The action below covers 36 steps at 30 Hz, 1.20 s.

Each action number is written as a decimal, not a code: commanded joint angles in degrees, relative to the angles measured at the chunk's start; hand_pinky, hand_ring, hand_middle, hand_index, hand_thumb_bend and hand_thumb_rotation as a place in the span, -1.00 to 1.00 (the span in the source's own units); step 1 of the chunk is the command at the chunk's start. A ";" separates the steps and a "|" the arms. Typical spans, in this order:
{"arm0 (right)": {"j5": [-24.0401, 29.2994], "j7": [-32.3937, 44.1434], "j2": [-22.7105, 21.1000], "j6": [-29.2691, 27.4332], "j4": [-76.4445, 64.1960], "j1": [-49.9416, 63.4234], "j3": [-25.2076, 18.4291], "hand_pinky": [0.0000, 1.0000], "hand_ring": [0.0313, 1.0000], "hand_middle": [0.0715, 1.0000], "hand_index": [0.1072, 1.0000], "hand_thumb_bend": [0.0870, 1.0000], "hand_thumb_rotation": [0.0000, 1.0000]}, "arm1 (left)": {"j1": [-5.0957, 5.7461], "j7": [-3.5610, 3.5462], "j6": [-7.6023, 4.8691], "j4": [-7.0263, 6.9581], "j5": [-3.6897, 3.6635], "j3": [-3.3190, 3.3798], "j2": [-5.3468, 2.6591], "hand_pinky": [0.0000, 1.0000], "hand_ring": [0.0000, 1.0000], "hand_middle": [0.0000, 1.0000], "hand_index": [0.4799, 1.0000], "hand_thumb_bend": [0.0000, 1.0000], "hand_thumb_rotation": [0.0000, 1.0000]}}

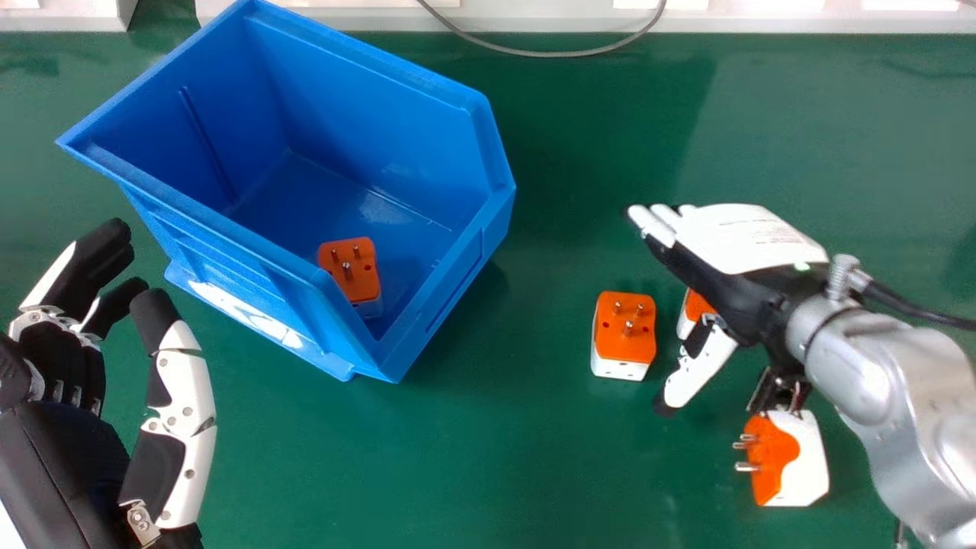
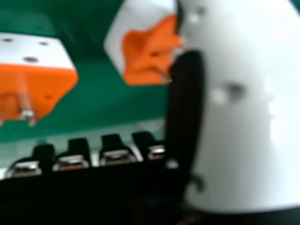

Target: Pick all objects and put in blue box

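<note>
My right hand [image 1: 732, 252] is over the table's right side, fingers straight and thumb apart, holding nothing; its fingertips [image 2: 112, 152] also show in the right hand view. An orange and white adapter [image 1: 625, 328] stands pins up left of its thumb. A second adapter [image 1: 695, 306] is partly hidden beneath the hand. A third adapter [image 1: 785, 459] lies on its side below the wrist. Two adapters, one at the left [image 2: 35, 82] and one beside the thumb [image 2: 145, 47], appear in the right hand view. Inside the blue box [image 1: 305, 320] sits another adapter [image 1: 351, 271]. My left hand [image 1: 171, 427] is nearly closed at the left.
The green table [image 1: 488, 465] carries everything. Along its far edge run white fixtures [image 1: 801, 19] and a thin grey cable [image 1: 549, 53]. The box's near corner points toward the middle of the table, between my two hands. A black cable [image 1: 915, 303] trails from my right wrist.
</note>
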 commanded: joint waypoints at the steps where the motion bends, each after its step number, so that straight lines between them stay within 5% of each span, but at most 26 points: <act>1: 0.59 -1.58 -0.92 -2.10 4.04 -4.47 0.88 0.81 1.00 1.00 0.94 1.00 -0.65 | 1.10 0.08 -0.32 -1.40 0.30 -0.75 -4.46 0.37 0.47 0.45 0.00 -0.52 -1.00; 11: -3.26 -10.36 -0.98 -10.97 26.81 -18.24 8.91 0.78 1.00 1.00 0.84 1.00 -0.70 | 1.37 0.01 -0.79 -1.34 0.40 -0.70 -4.27 0.38 0.48 0.45 0.01 -0.53 -1.00; 17: -4.17 -11.22 -1.82 -13.45 28.93 -22.45 11.53 0.83 1.00 1.00 0.85 1.00 -0.67 | 1.33 -0.32 -0.56 -1.50 -0.31 -1.27 -4.33 0.39 0.49 0.46 0.03 -0.53 -1.00; 21: -5.53 -11.79 -1.58 -13.79 28.86 -22.89 13.02 0.84 1.00 1.00 0.83 1.00 -0.65 | 0.97 0.00 -0.46 -1.28 0.57 -0.78 -4.50 0.37 0.48 0.45 0.01 -0.52 -1.00; 29: -6.54 -7.43 -1.36 -11.84 28.41 -23.53 15.12 0.81 1.00 1.00 0.76 1.00 -0.64 | 0.30 0.19 -0.75 -0.96 0.31 -0.33 -4.40 0.37 0.47 0.44 -0.01 -0.51 -1.00; 33: -6.58 -2.79 -1.88 -10.38 26.20 -23.17 15.49 0.79 1.00 1.00 0.76 1.00 -0.64 | 0.17 -0.15 -0.91 -0.90 -0.42 -0.69 -4.25 0.37 0.47 0.44 0.00 -0.51 -1.00; 36: -5.86 0.97 -2.08 -9.23 24.26 -22.27 15.25 0.78 1.00 1.00 0.77 1.00 -0.66 | 0.17 -0.15 -0.66 -1.10 -0.13 -0.55 -4.28 0.37 0.47 0.45 0.01 -0.50 -1.00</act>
